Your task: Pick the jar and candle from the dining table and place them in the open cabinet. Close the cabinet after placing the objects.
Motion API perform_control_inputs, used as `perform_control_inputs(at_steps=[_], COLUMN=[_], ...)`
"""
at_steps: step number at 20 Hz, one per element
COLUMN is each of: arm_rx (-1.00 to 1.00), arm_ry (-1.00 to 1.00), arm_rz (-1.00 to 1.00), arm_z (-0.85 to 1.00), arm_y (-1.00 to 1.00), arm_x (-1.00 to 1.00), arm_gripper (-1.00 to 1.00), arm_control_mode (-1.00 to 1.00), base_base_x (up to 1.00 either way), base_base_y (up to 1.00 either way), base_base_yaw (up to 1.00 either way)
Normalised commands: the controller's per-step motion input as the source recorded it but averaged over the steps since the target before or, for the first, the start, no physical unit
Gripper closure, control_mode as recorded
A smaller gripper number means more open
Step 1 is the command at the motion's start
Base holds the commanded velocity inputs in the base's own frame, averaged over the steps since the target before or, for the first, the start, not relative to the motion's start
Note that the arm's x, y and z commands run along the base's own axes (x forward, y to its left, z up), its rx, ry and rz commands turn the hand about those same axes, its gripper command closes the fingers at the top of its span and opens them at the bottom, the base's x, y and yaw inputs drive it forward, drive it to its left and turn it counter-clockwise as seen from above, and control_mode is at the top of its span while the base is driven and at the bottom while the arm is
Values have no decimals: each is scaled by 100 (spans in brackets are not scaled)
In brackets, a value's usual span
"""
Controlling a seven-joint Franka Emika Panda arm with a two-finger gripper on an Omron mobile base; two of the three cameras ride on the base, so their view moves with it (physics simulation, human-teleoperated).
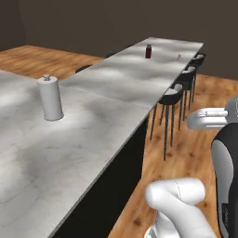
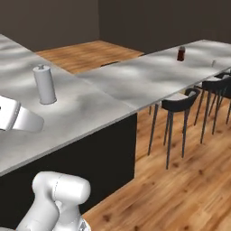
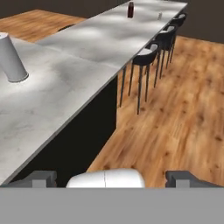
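Well, the gripper stands spread wide in the hand view, its two dark fingertips far apart with nothing between them. It hangs over the plank floor, which is warm brown wood with visible grain.

At 10 o'clock from it in that view runs the edge of a long L-shaped counter, with a white-grey veined marble top and flat black sides. A pale grey upright cylinder with a small knob on top stands on the near stretch of the top, toward 11 o'clock. Whether anything is inside it cannot be told.

Far along the counter, toward 12 o'clock, a small red-brown bottle with a dark cap stands upright. A tiny pale shaker sits well apart from it at its 3 o'clock. Both are too small to tell their contents or any label.

Black stools with curved seats and thin legs line the counter's floor-side edge.
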Motion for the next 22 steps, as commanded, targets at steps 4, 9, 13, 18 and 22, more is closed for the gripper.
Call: perform_control_inputs(at_steps=[4, 9, 13, 18, 22], arm_rx=[0, 0, 0, 0, 0], arm_ry=[0, 0, 0, 0, 0], arm_rz=[0, 0, 0, 0, 0], arm_z=[0, 0, 0, 0, 0], arm_y=[0, 0, 0, 0, 0], arm_x=[0, 0, 0, 0, 0], arm_gripper=[-100, -100, -100, -100, -100], arm_control_mode=[100, 100, 100, 100, 100], base_base_x=[62, 57, 44, 28, 30], base_base_y=[-100, -100, -100, -100, -100], base_base_yaw=[31, 26, 17, 9, 5])
